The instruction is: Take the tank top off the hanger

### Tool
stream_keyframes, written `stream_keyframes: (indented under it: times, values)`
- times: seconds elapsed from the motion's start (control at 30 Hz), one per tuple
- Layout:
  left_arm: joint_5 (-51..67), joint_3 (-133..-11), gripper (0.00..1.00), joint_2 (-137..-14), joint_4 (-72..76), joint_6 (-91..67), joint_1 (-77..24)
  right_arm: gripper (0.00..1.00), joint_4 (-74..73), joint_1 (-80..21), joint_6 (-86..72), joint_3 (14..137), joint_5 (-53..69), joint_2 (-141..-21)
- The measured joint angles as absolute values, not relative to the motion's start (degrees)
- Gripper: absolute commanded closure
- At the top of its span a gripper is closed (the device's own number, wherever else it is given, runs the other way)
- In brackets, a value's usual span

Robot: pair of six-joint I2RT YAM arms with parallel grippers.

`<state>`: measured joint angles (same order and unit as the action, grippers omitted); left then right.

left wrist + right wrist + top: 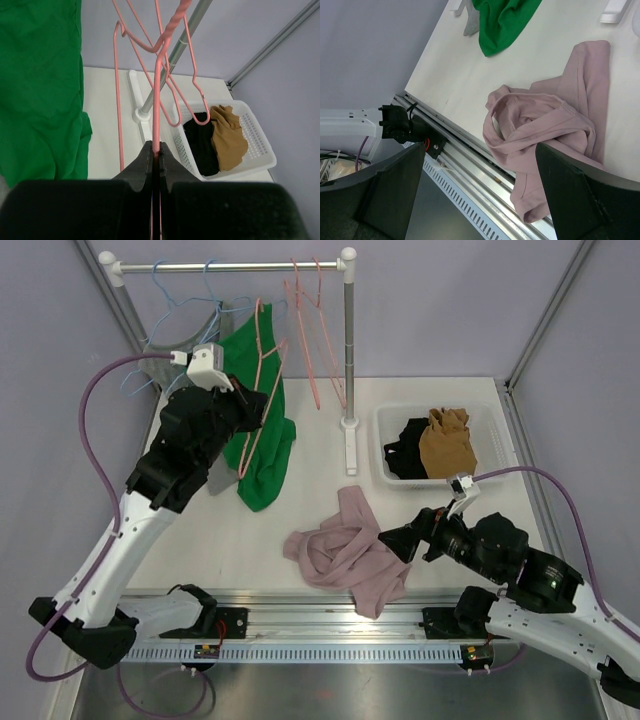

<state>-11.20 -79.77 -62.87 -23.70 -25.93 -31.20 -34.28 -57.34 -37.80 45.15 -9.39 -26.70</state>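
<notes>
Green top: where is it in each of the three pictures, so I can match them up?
Top external: green top left of centre, in the upper half.
Left wrist: green top fills the left side, beside the pink hanger.
Right wrist: green top at the top edge, near the middle.
Shared landmark: the white table beside it, in all three.

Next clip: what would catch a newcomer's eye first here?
A green top hangs below the rack behind an empty pink hanger, with the left gripper jaws shut on its wire. A pink garment lies crumpled at the table's front, the right gripper open beside it. A basket of clothes sits far right.
</notes>
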Motion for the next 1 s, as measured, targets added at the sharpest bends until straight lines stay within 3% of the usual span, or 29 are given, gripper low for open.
stream_keyframes:
  times: [0.63, 0.83, 1.0]
  values:
    - [-4.1, -109.4, 1.0, -95.5, -19.7, -24.4, -20.0, 0.01, -38.5, -57.3, -39.4, 42.8, -8.8, -22.3]
    - [-1.4, -112.0, 1.0, -98.9, -19.7, -24.4, -19.6, 0.01, -38.3, -57.3, -39.5, 41.9, -7.8, -24.2]
    - [-1.0, -109.1, 0.87, -98.3, -18.5, -25.6, -19.6, 0.0, -38.0, -57.3, -38.9, 41.9, -7.9, -26.8]
